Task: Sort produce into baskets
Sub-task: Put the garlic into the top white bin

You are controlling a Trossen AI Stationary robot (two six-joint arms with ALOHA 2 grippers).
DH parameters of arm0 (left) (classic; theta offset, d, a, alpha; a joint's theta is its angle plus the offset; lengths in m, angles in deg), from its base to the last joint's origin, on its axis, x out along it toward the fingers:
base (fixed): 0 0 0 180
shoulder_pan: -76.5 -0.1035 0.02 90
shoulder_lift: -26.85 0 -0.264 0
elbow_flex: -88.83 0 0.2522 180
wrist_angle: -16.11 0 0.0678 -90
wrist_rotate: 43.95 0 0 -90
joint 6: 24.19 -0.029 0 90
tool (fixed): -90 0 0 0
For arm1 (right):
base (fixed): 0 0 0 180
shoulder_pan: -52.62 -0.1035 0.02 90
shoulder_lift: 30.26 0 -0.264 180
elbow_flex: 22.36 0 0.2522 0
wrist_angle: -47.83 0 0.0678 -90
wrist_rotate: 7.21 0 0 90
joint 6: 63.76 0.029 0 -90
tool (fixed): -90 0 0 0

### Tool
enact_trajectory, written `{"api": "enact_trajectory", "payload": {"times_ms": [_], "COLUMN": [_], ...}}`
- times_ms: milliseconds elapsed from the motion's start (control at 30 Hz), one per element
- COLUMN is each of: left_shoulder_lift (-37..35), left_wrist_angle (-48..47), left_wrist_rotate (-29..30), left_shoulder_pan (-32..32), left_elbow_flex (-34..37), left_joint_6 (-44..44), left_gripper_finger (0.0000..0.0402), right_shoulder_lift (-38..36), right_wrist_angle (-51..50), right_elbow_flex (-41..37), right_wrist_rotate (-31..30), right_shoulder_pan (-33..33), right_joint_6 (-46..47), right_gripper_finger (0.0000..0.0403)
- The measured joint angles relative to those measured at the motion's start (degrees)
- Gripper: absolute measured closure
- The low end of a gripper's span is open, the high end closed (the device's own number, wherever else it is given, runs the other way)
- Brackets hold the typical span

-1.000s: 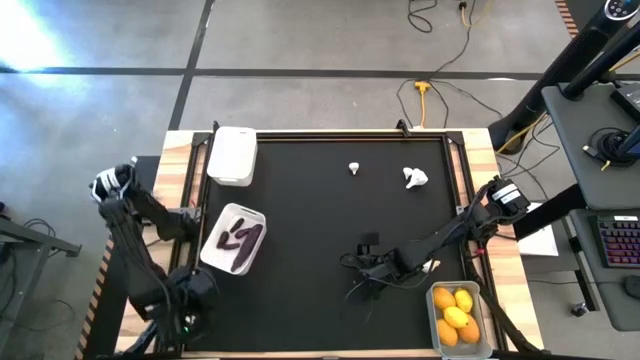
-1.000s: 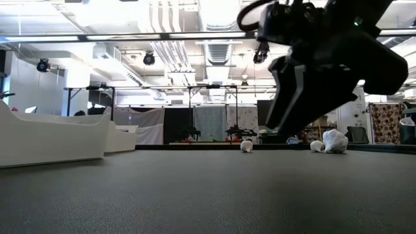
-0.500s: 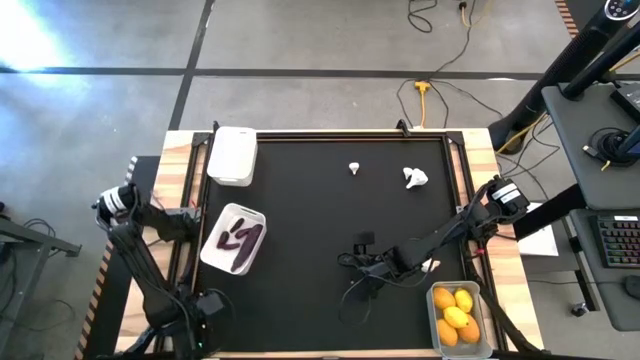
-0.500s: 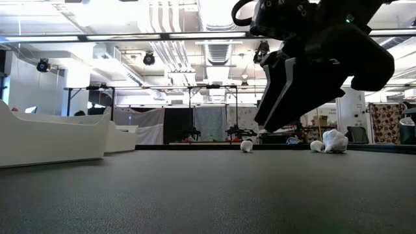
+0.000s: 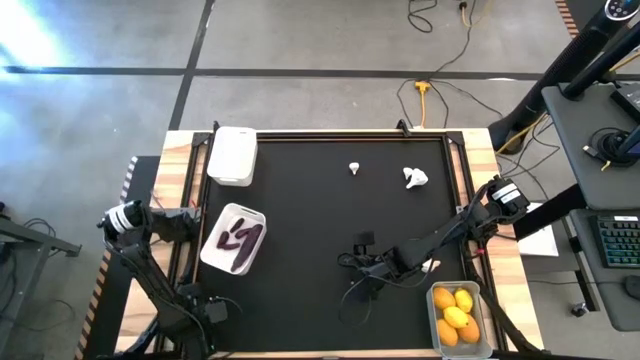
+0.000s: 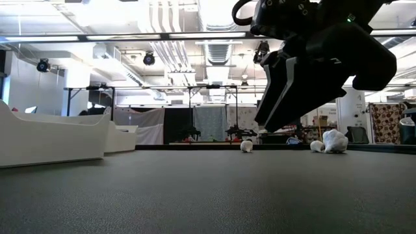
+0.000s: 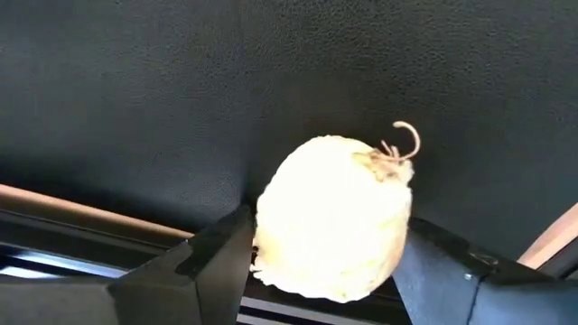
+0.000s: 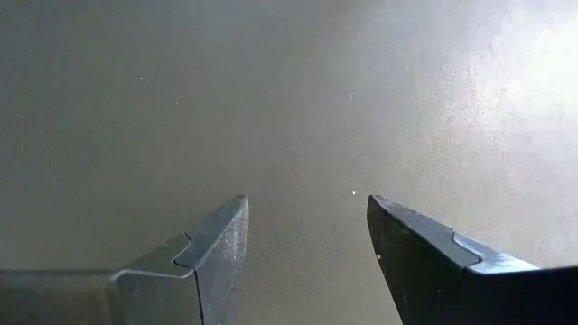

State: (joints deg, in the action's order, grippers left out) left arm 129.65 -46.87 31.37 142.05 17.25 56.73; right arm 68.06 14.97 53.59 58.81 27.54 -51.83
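My left gripper (image 5: 214,311) is at the mat's near left corner, shut on a white garlic bulb (image 7: 330,217). My right gripper (image 5: 356,288) hangs open and empty over the mat's near middle; it also shows in the low view (image 6: 312,65) and in its wrist view (image 8: 307,244). Two more garlic bulbs (image 5: 354,168) (image 5: 415,177) lie on the mat at the far right. A white basket (image 5: 233,238) holds dark purple eggplants. A grey basket (image 5: 460,318) at the near right holds yellow and orange fruits. Another white basket (image 5: 232,155) stands at the far left. My left gripper pinches the garlic bulb by its two opposite round sides (image 7: 266,226) between its two fingers (image 7: 203,262). The bulb's root end with its curled tail (image 7: 397,149) points away from the gripper. The fingers slant down over the mat; whether the bulb touches the mat, I cannot tell.
The black mat (image 5: 320,220) has a raised frame, with the wooden table edge (image 5: 185,170) around it. The open middle of the mat is bare. A desk with a keyboard (image 5: 620,240) stands off the table's right side.
My left arm has swung down, and its gripper has gone toward the table's near edge and a little to the right, still shut on the garlic bulb. My right gripper has shifted slightly toward the table's left and has then kept still.
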Motion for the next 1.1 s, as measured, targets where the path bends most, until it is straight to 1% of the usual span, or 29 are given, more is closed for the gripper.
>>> {"api": "enact_trajectory", "payload": {"times_ms": [100, 200, 500, 567, 633, 733, 800, 833, 900, 1000, 1100], "left_shoulder_lift": [1.1, 1.0, -0.2, -1.0, -2.7, -6.0, -8.2, -9.4, -12.3, -16.1, -20.2], "left_wrist_angle": [-0.3, 0.3, 0.9, 0.3, -0.5, -3.9, -7.8, -10.1, -14.8, -21.8, -24.3], "left_wrist_rotate": [-0.6, 1.4, 4.0, 8.0, 13.0, 19.2, 23.0, 25.8, 32.6, 44.9, 56.5], "left_shoulder_pan": [-1.1, -2.5, -6.7, -8.2, -10.0, -13.3, -16.3, -18.2, -22.0, -28.7, -38.1], "left_elbow_flex": [-0.1, 0.0, -1.1, -2.1, -3.8, -7.1, -9.1, -10.1, -12.1, -14.0, -14.6], "left_joint_6": [0.9, 1.5, -2.6, -3.8, -5.4, -11.2, -15.8, -18.1, -22.8, -29.6, -35.3], "left_gripper_finger": [0.0181, 0.02, 0.03, 0.0312, 0.0315, 0.0314, 0.0313, 0.0313, 0.0312, 0.0312, 0.0312], "right_shoulder_lift": [0.0, 0.0, 0.0, 0.0, 0.0, 0.0, 0.0, 0.0, 0.0, 0.0, 0.0], "right_wrist_angle": [0.0, 0.0, 0.1, 0.1, 0.1, 0.1, 0.1, 0.1, 0.1, 0.1, 0.1], "right_elbow_flex": [0.0, 0.0, 0.0, 0.0, 0.0, 0.0, 0.0, 0.0, 0.0, 0.0, 0.0], "right_wrist_rotate": [0.0, 0.0, 0.0, 0.0, 0.0, 0.0, 0.0, 0.0, 0.0, 0.0, 0.0], "right_shoulder_pan": [0.0, 0.0, 0.0, 0.0, 0.0, 0.0, 0.0, 0.0, 0.0, 0.0, 0.0], "right_joint_6": [0.0, 0.0, 0.0, 0.0, 0.0, -0.1, -0.2, -0.5, -1.0, -1.4, -1.4], "right_gripper_finger": [0.0184, 0.0184, 0.0184, 0.0184, 0.0184, 0.0184, 0.0184, 0.0184, 0.0184, 0.0184, 0.0184]}}
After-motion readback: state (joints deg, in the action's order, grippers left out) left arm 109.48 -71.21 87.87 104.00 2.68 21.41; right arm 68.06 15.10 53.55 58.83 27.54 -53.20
